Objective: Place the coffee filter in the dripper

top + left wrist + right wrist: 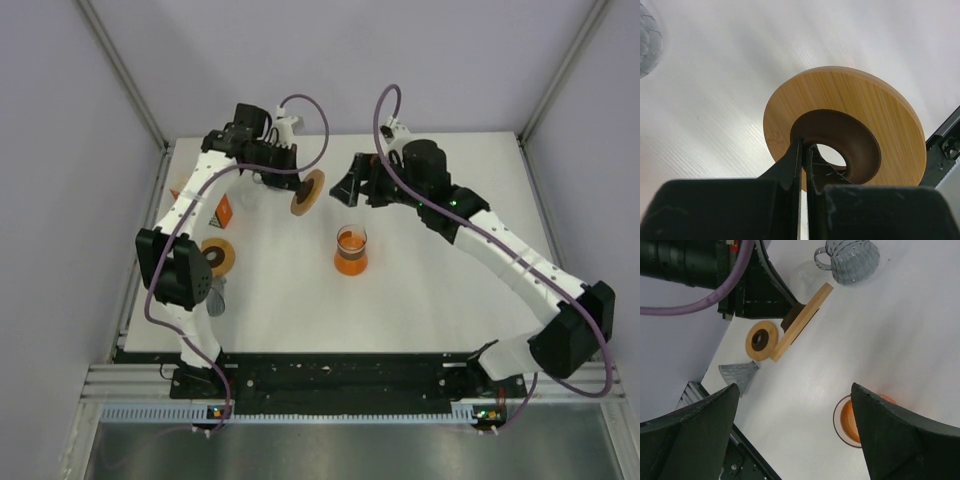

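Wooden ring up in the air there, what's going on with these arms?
The left tool is shut on a wooden ring, holding it tilted above the table. The right tool hangs open near a glass with orange inside, gripping nothing. A second ring lies on the table by the left arm.

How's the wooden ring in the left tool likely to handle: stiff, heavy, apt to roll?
Probably stiff: the wooden ring looks flat though the left tool pinches only its inner rim. Likely light for its size, being wood with an open centre. It is round, so if set on edge it may roll.
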